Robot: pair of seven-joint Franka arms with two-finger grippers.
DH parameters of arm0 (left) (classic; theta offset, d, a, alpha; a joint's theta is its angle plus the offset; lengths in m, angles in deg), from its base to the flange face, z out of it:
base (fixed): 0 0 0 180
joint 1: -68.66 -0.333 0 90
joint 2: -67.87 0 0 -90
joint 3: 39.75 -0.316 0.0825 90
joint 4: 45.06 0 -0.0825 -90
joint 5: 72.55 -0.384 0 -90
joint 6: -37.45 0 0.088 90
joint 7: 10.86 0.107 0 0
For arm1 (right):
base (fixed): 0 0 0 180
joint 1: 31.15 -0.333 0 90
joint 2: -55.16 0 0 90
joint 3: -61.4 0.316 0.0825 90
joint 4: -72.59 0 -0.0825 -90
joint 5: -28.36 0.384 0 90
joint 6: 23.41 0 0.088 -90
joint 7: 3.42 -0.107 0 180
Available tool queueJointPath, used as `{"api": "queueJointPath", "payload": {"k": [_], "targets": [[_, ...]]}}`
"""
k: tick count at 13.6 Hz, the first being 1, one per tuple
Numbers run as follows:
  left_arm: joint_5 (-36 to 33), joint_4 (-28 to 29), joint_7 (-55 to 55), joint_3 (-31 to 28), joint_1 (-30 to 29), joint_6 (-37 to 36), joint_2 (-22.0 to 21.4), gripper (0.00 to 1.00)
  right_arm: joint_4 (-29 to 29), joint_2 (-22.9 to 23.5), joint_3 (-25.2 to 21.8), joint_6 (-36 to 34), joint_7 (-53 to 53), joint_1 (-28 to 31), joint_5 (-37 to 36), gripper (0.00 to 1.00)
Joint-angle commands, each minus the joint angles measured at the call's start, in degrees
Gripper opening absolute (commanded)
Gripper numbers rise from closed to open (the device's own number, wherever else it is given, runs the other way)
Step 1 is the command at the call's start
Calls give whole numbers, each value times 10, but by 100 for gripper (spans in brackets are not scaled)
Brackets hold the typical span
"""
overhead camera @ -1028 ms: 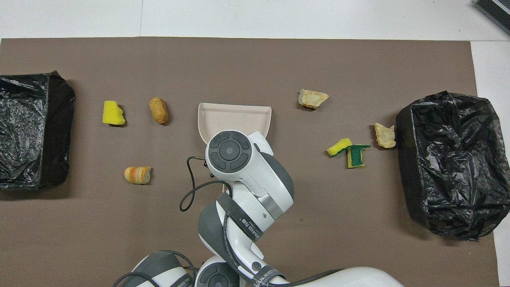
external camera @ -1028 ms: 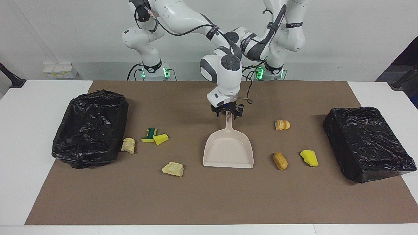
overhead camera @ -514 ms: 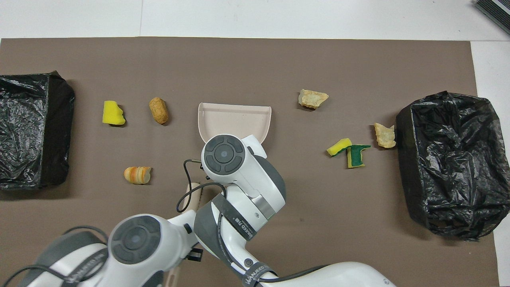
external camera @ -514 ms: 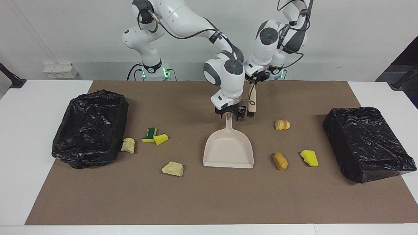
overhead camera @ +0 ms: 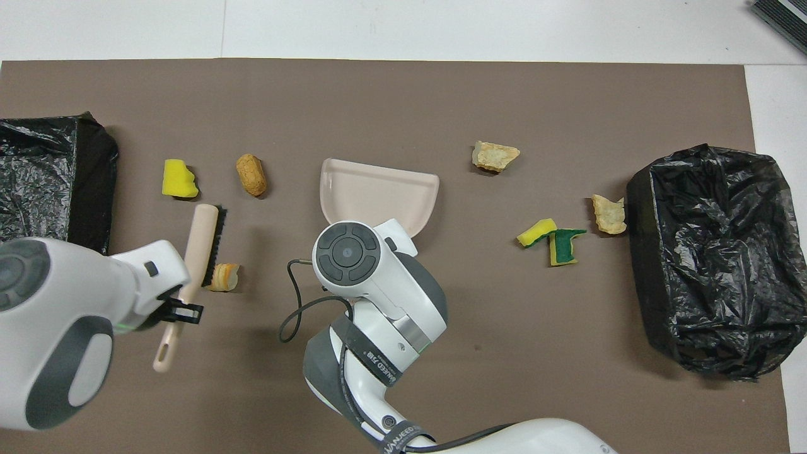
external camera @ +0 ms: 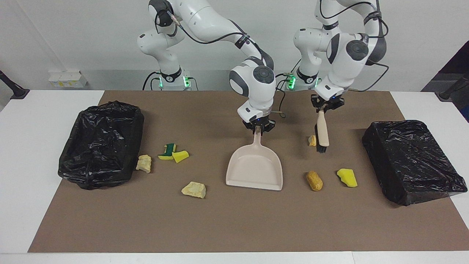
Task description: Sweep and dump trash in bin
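The beige dustpan [external camera: 255, 168] [overhead camera: 378, 192] lies mid-mat, and my right gripper [external camera: 258, 128] is shut on its handle. My left gripper [external camera: 324, 106] [overhead camera: 179, 306] is shut on the beige brush [external camera: 322, 132] [overhead camera: 203, 236], whose bristles hang beside a striped bread piece [external camera: 312, 140] [overhead camera: 225, 277]. Farther from the robots lie a brown roll [external camera: 314, 180] [overhead camera: 251, 174] and a yellow sponge chunk [external camera: 347, 178] [overhead camera: 178, 178]. Toward the right arm's end, trash lies beside the black-wrapped bin [external camera: 91, 179] [overhead camera: 637, 252]: green-and-yellow sponge [external camera: 168, 151] [overhead camera: 563, 244], yellow chunk [external camera: 180, 156], two pale lumps [external camera: 144, 163] [external camera: 194, 189].
A second box wrapped in a black bag [external camera: 412, 161] [overhead camera: 44, 183] stands at the left arm's end of the brown mat [external camera: 234, 227]. White table [external camera: 22, 165] borders the mat on both ends.
My left arm has swung out with the brush toward its own end, up beside the striped bread piece. My right gripper has closed on the dustpan handle, and the pan has turned slightly.
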Motion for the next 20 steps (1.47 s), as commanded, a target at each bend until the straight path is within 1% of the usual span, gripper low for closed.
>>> {"api": "queueJointPath", "payload": {"k": [1, 3, 5, 7, 8, 10, 12, 13, 16, 18, 20], "targets": [[-46, -123, 59, 9, -50, 14, 124, 0, -9, -18, 2, -1, 32, 3, -15, 0], [-50, -189, 67, 9, -64, 21, 180, 0, -10, -41, 2, -19, 100, 9, -25, 0], [-50, -242, 91, 9, -84, 45, 237, 0, -11, -62, 2, -25, 205, 33, -25, 0], [-51, -260, 123, 8, -92, 95, 275, 0, -13, -81, 2, -41, 302, 60, -25, 0], [-57, -260, 158, 8, -97, 122, 283, 0, -13, -85, 2, -50, 365, 70, -25, 0], [-71, -262, 262, 9, -114, 140, 293, 0, -13, -92, 2, -79, 494, 96, -23, 0], [-68, -262, 363, 9, -131, 147, 300, 0, -15, -96, 2, -102, 625, 124, -24, 0], [-65, -261, 393, 9, -131, 142, 300, 0, -18, -97, 2, -109, 683, 131, -24, 0], [-65, -249, 397, 9, -124, 107, 293, 0, -37, -103, 1, -101, 809, 150, -27, 0], [-65, -248, 397, 9, -104, 52, 284, 0, -49, -109, 1, -102, 882, 157, -28, 0], [-65, -230, 390, 10, -82, -9, 262, 0, -56, -112, 0, -101, 948, 160, -31, 0]]}}
